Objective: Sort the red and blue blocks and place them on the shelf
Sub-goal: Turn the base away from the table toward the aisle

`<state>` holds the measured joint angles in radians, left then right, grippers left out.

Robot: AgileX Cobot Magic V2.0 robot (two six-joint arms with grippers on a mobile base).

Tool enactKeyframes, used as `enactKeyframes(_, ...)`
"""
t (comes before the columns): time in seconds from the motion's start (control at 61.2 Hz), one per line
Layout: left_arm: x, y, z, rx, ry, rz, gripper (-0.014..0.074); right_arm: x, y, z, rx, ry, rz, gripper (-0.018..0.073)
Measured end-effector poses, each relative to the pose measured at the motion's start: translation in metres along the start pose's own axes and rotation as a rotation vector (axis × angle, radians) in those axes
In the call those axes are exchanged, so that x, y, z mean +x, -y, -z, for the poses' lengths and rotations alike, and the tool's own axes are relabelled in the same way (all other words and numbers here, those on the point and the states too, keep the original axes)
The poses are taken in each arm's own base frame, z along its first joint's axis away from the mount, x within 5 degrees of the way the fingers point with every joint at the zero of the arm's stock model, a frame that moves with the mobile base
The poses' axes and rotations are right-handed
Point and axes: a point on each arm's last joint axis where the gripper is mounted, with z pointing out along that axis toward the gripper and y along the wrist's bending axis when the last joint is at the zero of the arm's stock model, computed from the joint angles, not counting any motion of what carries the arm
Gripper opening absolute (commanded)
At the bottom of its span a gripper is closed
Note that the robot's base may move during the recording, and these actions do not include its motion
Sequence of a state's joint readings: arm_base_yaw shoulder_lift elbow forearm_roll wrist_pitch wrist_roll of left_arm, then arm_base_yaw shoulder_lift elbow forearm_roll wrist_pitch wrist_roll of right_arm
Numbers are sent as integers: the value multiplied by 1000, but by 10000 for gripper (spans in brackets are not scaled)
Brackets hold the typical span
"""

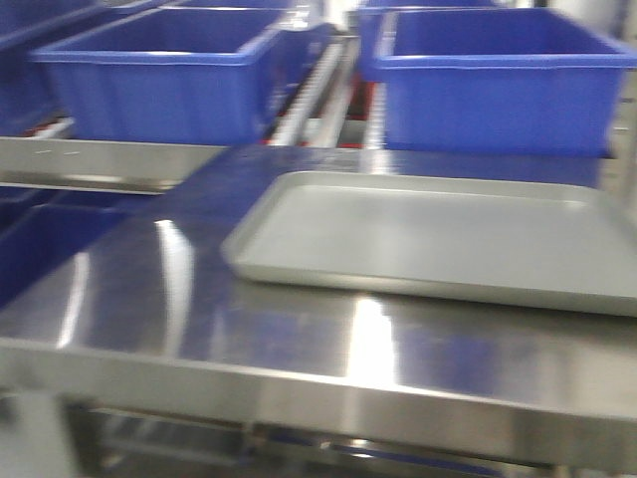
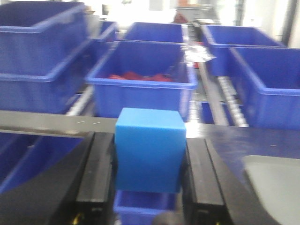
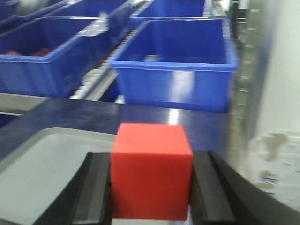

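Jaws of the left gripper are clamped on the blue block. One black finger lies flat against each side face. The cube sits upright between them, its top face standing clear above the finger tips.

Dead ahead of these jaws, past the grey front rail of the shelf, a near bin has red pieces on its floor, too blurred to name. More blue bins stand to either side and behind. Right of the jaws and lower is a corner of the grey tray.

Right gripper: jaws closed around the red block, with black fingers pressed to its left and right faces. The cube is square and upright, filling the gap. The tray's rim and floor show to the left of these jaws and below them. Ahead lies a dark steel tabletop, then a far bin almost straight on, a little to the right. A roller track runs along that bin's left side.

Front camera: the tray lies flat on the tabletop, right of centre, with two large blue bins on the shelf behind it and a roller track between them. All three views are blurred.
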<state>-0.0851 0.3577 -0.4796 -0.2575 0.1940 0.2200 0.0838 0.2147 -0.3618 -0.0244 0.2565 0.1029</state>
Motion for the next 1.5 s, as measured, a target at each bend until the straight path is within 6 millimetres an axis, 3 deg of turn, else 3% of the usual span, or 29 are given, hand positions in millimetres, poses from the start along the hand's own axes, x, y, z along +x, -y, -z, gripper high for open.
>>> enactKeyframes(1.503, 0, 0, 0, 0, 0, 0, 122, 0, 0, 0, 0, 0, 0, 69)
